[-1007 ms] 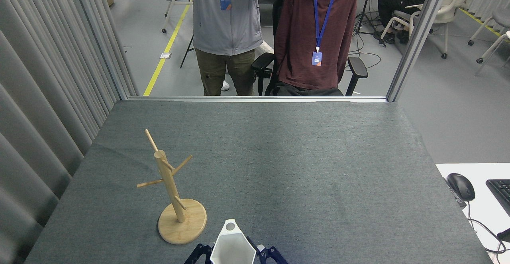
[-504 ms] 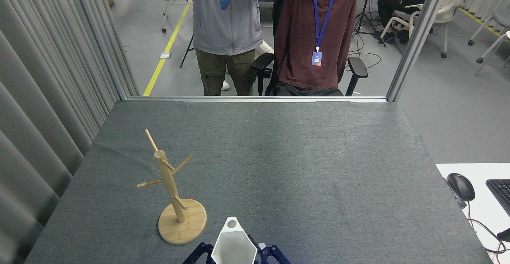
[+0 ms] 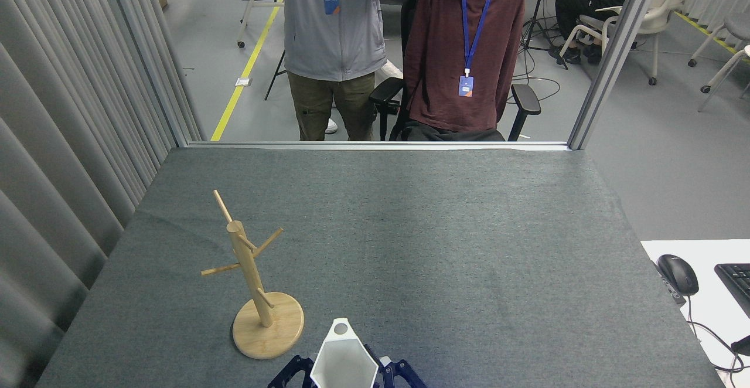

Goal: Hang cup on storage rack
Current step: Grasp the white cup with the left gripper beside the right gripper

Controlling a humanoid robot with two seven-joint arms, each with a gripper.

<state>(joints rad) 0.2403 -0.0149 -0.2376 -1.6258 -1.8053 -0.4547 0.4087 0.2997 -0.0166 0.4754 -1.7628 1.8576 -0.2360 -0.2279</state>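
Observation:
The white faceted cup [image 3: 344, 360] is at the bottom edge of the head view, mouth facing me, its rim tab with the round hole [image 3: 340, 329] pointing away. Dark blue fingers [image 3: 291, 374] flank it on both sides; these are my left and right grippers, the left shut on the cup, their arms hidden below the frame. The wooden storage rack [image 3: 253, 276] stands on its round disc base [image 3: 268, 333] just left of and beyond the cup, apart from it, with thin angled pegs off the upright post. My right gripper is at the bottom edge by the cup.
A grey felt table [image 3: 445, 247] stretches ahead. Grey curtains [image 3: 58, 142] run along the left. One person stands [image 3: 331, 36] and another sits [image 3: 463, 54] behind the far edge. A mouse [image 3: 678, 274] and keyboard [image 3: 735, 282] lie on a white desk at right.
The cup has shifted slightly up in the view, away from the bottom edge, with the gripper fingers showing a little more. The rack has not moved.

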